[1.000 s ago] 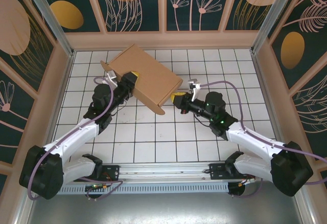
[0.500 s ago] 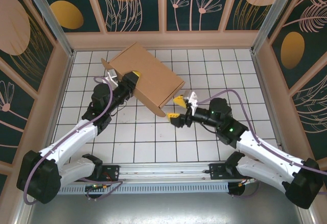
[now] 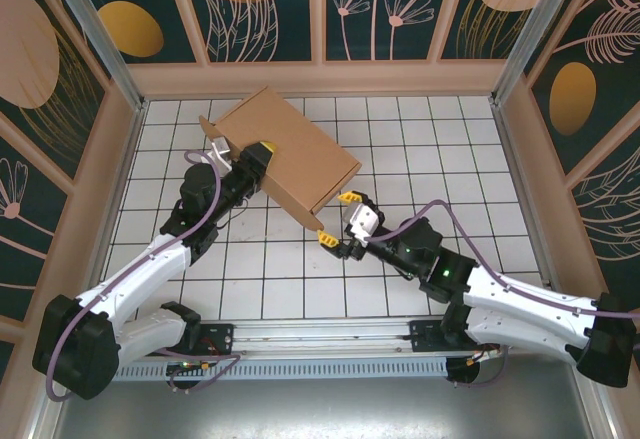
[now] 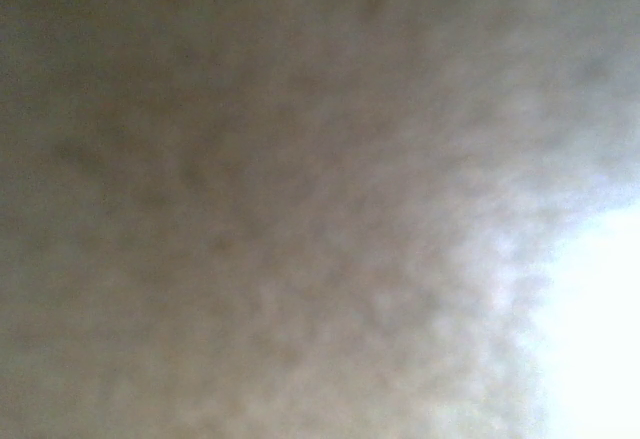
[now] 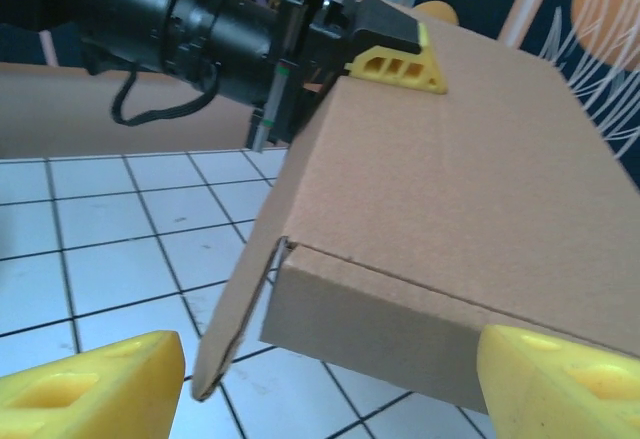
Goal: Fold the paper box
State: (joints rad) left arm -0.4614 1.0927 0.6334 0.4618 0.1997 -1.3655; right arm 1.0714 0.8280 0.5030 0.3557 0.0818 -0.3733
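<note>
So the paper box (image 3: 290, 149) is folded up into a shallow closed shape and is found toward the far left of the white gridded table (image 3: 430, 149), turned at an angle to the grid. Its left edge is clamped by the left gripper (image 3: 258, 151). One yellow finger (image 5: 395, 59) is seen lying flat on the top panel from the right wrist camera, and the other finger is hidden under the cardboard. Nothing can be made out from the left wrist camera, it's just a brownish blur.

The right gripper (image 3: 338, 219) is still moving just beside the box's near right corner with its jaws spread wide and nothing held. Its two yellow fingertips (image 5: 90, 384) are seen either side of the box's end wall. A loose flap (image 5: 235, 309) is left sticking out at that corner, not tucked in.
</note>
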